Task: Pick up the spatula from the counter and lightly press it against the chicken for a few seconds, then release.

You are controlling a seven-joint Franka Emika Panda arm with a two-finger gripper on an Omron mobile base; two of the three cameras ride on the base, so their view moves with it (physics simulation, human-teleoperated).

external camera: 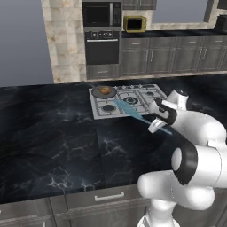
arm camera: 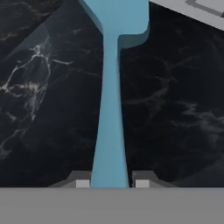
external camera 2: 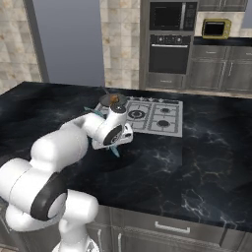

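- The blue spatula is held by the gripper.
- The gripper is nearly closed, and the thin handle is pinched between its two dark fingers.
- The spatula is lifted off the black counter and is tilted in the air.
- In the left base view, the wide flat end of the spatula is seen over the front of the silver stove.
- A round pan is set on the back left burner of the stove.
- A piece of brown chicken is seen lying in the pan.
- The flat end of the spatula is pointed at the pan and is near it, but a small gap is seen between it and the chicken.
- In the hand view, black counter is seen under the handle, and a corner of the stove is seen at the top right.
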